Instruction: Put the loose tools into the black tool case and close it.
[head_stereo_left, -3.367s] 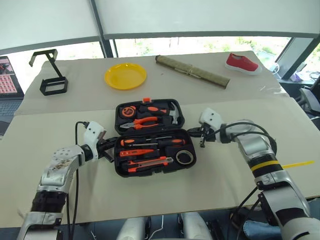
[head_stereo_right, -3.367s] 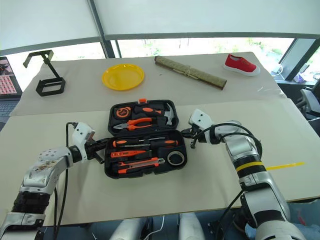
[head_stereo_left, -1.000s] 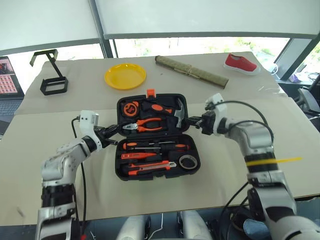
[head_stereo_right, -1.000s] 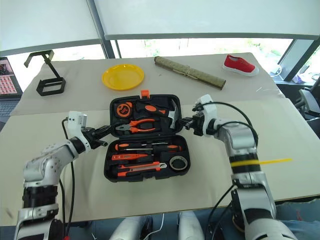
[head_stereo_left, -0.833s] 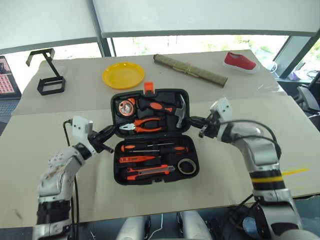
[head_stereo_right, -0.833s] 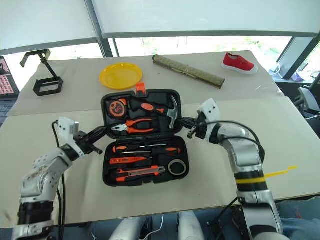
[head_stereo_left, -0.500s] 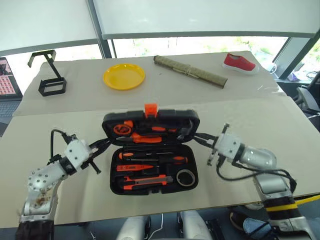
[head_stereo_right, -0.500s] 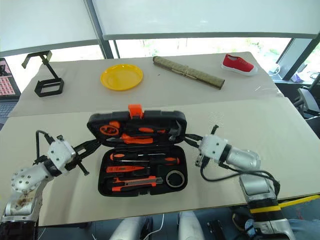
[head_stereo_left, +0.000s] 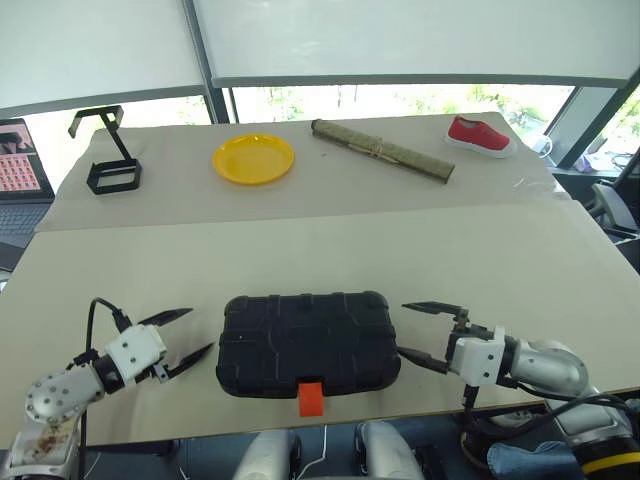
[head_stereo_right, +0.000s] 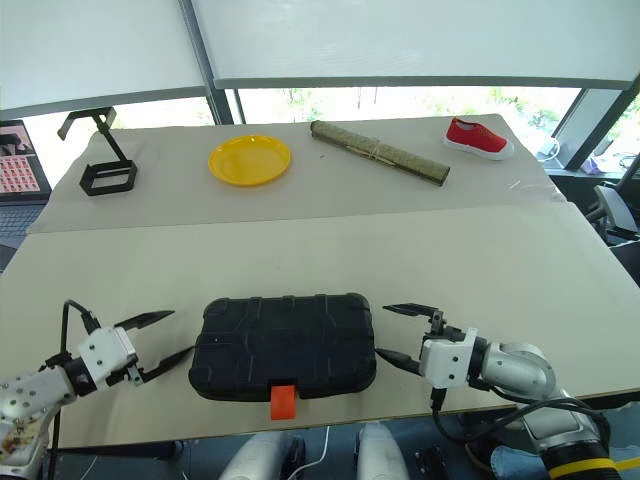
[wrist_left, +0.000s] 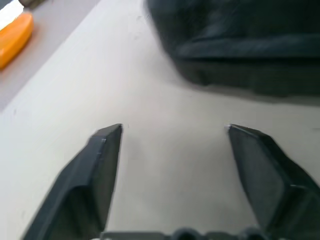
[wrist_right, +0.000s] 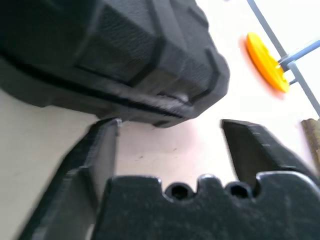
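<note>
Big windows are running along the back of the room, and a beige-covered desk (head_stereo_left: 420, 240) is taking up most of the view; the black tool case (head_stereo_left: 308, 343) is lying shut near the front edge, lid down flat, with its small orange latch (head_stereo_left: 311, 398) sticking out toward the robot (it's hanging loose-looking, can't tell if it's actually snapped); no tools are lying out on the desk around it.

Left claw (head_stereo_left: 190, 335) is sitting just off the case's left end, fingers spread wide apart and holding nothing; right claw (head_stereo_left: 420, 333) is doing the same thing off the right end, fingers (wrist_right: 102, 155) well apart, one tip close to the case's corner but not gripping it; in the right wrist view the case is looming right in front of the fingers.

Farther back a yellow plate (head_stereo_left: 254, 159) is sitting left of centre; a rolled bamboo mat (head_stereo_left: 383, 151) is lying at an angle beside it; a red shoe (head_stereo_left: 479, 134) is resting by the far right corner; a black wire stand (head_stereo_left: 110, 160) is standing at the far left.
</note>
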